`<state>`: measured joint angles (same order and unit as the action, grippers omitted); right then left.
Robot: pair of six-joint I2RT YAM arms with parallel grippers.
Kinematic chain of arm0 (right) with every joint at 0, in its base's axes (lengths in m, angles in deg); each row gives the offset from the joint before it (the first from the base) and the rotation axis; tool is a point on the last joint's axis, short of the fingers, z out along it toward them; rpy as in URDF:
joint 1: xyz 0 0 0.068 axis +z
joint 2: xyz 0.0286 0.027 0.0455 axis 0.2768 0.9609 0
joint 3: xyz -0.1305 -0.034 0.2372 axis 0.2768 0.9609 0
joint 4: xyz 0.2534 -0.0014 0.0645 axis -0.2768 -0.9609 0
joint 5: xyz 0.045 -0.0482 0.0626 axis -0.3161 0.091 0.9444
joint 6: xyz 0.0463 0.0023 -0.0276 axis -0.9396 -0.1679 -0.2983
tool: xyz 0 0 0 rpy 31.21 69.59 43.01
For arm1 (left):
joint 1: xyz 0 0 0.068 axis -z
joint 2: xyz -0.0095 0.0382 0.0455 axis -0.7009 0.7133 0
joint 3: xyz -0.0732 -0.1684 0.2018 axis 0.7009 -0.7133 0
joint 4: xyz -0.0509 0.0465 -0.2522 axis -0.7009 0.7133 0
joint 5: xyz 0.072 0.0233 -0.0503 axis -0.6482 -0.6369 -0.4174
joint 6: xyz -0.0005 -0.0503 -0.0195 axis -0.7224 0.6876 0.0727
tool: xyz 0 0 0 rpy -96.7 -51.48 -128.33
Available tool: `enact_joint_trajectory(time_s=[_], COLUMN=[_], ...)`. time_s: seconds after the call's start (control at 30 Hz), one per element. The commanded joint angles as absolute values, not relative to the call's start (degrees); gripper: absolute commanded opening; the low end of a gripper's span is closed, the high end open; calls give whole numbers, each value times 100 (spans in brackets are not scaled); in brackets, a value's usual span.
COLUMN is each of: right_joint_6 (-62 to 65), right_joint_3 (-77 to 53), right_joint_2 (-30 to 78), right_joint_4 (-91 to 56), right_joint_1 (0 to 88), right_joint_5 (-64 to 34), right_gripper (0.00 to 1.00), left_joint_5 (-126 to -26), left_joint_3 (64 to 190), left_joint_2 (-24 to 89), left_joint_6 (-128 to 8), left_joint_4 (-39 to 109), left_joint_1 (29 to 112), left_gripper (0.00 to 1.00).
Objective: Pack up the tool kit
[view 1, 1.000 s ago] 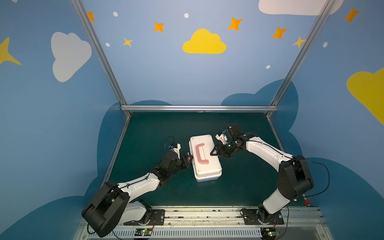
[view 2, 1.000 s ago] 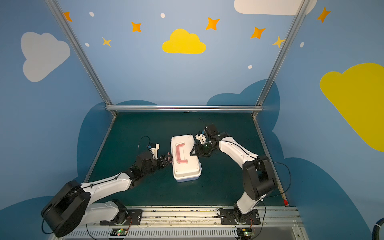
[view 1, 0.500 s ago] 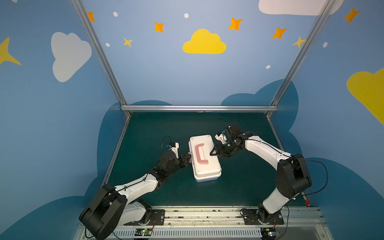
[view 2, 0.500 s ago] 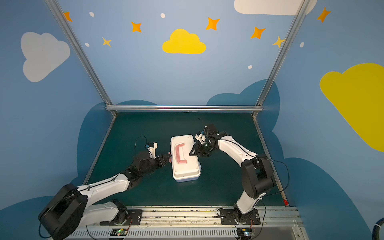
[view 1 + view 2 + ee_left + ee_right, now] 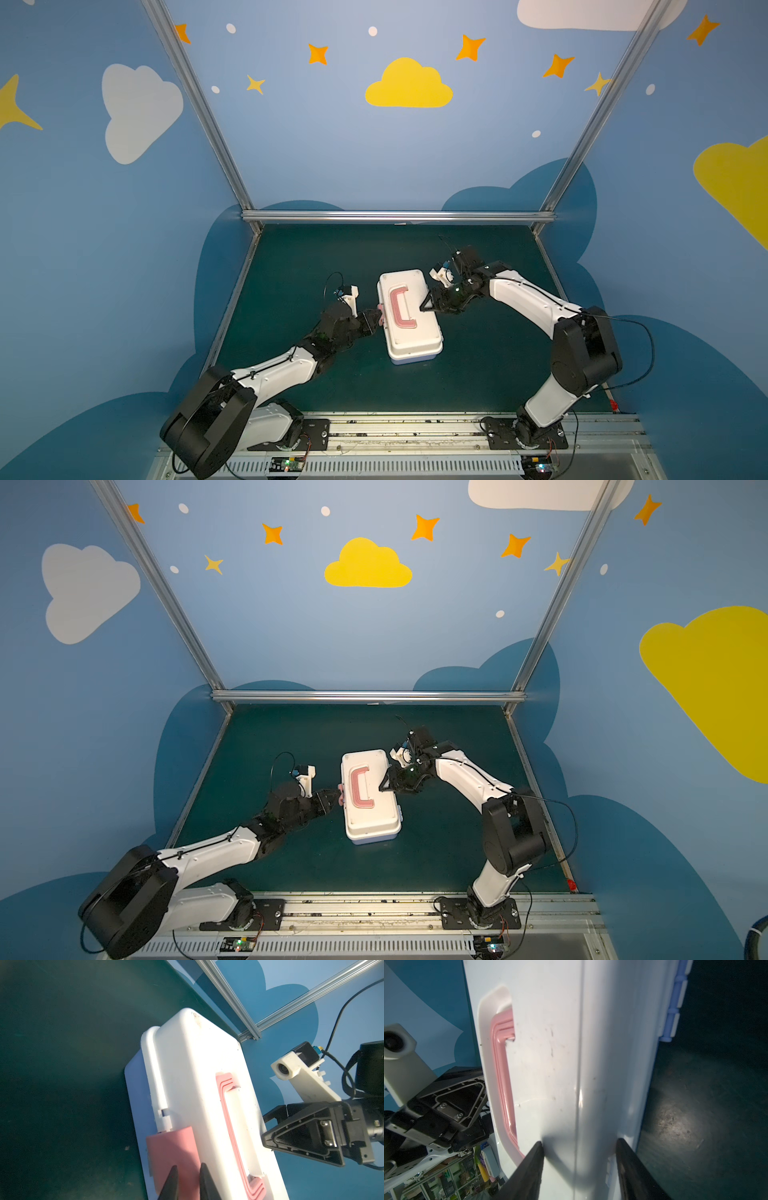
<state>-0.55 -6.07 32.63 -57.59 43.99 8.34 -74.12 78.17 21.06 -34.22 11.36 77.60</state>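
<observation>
The tool kit (image 5: 415, 345) (image 5: 374, 820) lies closed on the green mat, with its white lid (image 5: 197, 1064) (image 5: 560, 1043) up and the pink-red handle (image 5: 400, 309) (image 5: 226, 1105) (image 5: 502, 1064) folded flat. On its left side a pink latch (image 5: 170, 1151) (image 5: 380, 309) sticks out. My left gripper (image 5: 189, 1165) (image 5: 376, 318) (image 5: 334, 799) has its jaws drawn close together with the latch between them. My right gripper (image 5: 579, 1142) (image 5: 424, 306) (image 5: 381, 787) stands open. Its two fingers bracket the lid's right edge: one lies on the lid top, the other by the side wall.
Lavender hinges (image 5: 675, 1007) line the kit's right side. Aluminium posts and a back rail (image 5: 399, 215) fence the mat (image 5: 316, 257). Both arm bases sit on the front rail (image 5: 399, 428). Blue walls close in on both sides.
My left jaws have narrowed onto the pink latch and the left arm has drawn back slightly from the kit. The right gripper and the kit have stayed put.
</observation>
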Motion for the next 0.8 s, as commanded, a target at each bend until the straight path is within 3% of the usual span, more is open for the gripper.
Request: enact_joint_trajectory(time_s=[0.0, 0.77], right_joint_6=[-74, -85], right_joint_3=[-400, -399], right_joint_2=[3704, 3766], right_joint_4=[-6139, -6102], right_joint_1=[4682, 4688], right_joint_5=[792, 795], right_gripper=[54, 54], left_joint_5=[-7395, -7115], left_joint_3=[7776, 7839], left_joint_2=[2064, 2335], left_joint_6=[-3527, -3527], left_joint_4=[1188, 1048], left_joint_1=[7736, 7737], left_gripper=[20, 17])
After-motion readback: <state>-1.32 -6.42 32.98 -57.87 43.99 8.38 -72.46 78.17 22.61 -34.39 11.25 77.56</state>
